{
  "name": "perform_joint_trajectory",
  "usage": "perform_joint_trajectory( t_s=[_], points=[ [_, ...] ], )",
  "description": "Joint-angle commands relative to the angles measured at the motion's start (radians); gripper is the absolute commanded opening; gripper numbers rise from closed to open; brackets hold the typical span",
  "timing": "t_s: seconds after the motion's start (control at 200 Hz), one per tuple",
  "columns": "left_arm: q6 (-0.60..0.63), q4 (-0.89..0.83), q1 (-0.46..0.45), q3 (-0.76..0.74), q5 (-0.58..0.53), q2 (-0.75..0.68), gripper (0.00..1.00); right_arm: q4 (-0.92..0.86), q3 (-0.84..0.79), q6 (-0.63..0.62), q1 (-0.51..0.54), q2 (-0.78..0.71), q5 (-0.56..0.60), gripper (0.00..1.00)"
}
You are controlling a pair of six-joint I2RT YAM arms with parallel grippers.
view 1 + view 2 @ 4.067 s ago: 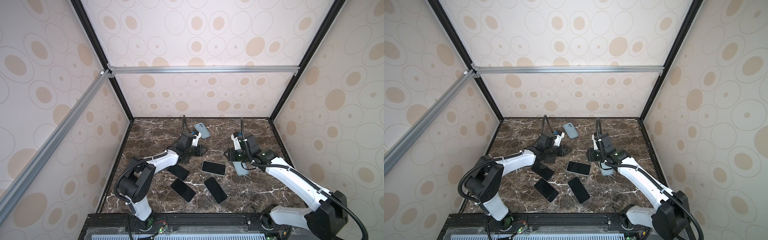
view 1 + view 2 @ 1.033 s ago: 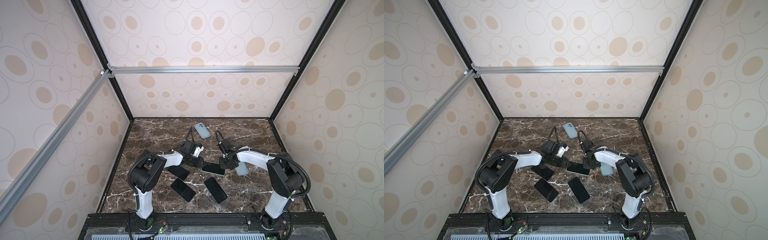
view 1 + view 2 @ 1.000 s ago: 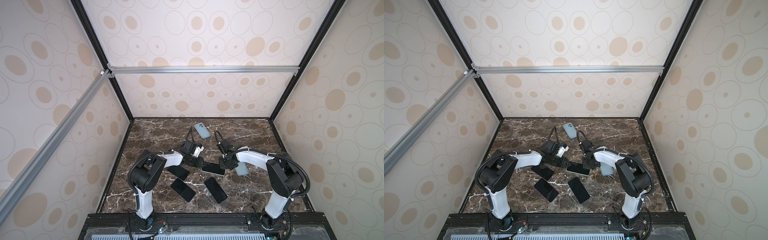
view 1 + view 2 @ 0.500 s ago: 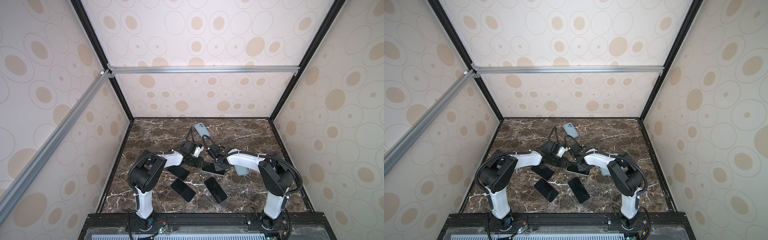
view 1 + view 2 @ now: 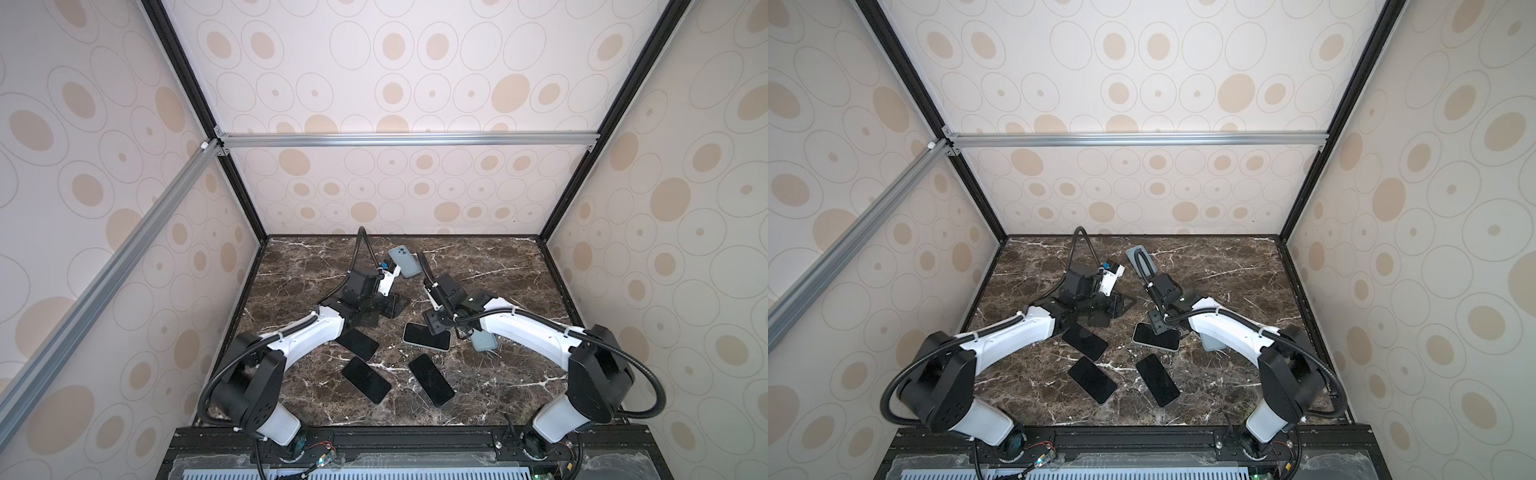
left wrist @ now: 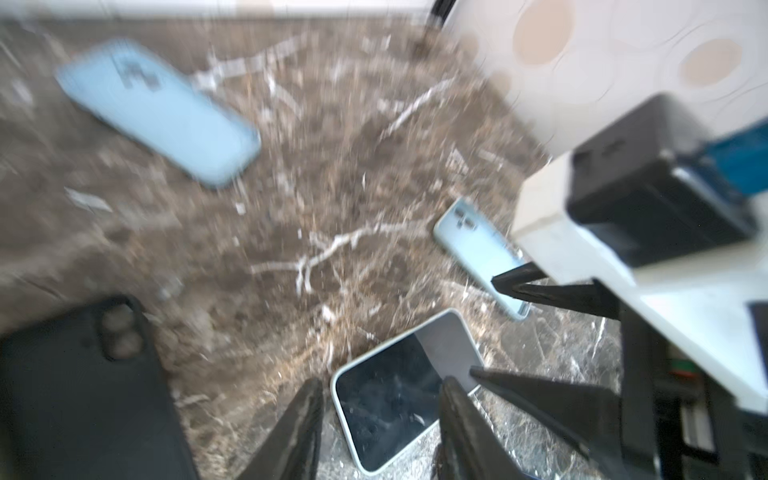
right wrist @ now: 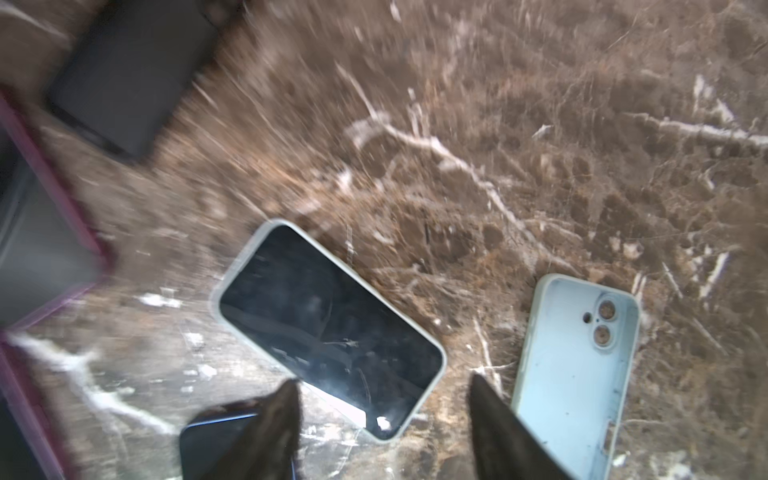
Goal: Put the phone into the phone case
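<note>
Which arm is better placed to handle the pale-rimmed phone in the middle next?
Right, probably. The right gripper hangs open over the edge of the pale-rimmed phone. In a top view the left gripper, also open, sits off to the side, short of the phone.

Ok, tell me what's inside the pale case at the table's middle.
A phone lies screen up inside the pale case, filling it to the rim. The case's inner floor is hidden beneath it.

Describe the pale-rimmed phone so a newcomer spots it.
On the brown marble tabletop, look mid-table, at the right gripper. A dark-screened phone lies flat, face up. Alone among the dark phones around it, it has a pale rim.
</note>
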Motion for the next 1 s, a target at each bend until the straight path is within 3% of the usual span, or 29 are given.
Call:
perform_joint_trajectory(
  t_s=[0.0,0.215,0.505,0.995],
  points=[
    [0.066,0.118,0.018,-0.056,-0.019,-0.125,0.5,0.038,0.003,-0.232,-0.009,-0.02,-0.086,0.8],
    [0.134,0.317,0.025,-0.202,0.005,-0.359,0.65,-0.067,0.058,-0.515,-0.014,0.082,-0.253,0.86],
    [0.23,0.556,0.024,-0.384,0.045,-0.597,0.89,-0.152,0.139,-0.603,-0.027,0.251,-0.309,0.98],
    [0.239,0.549,0.026,-0.384,0.04,-0.593,0.9,-0.224,0.21,-0.619,-0.043,0.419,-0.224,0.99]
  ],
)
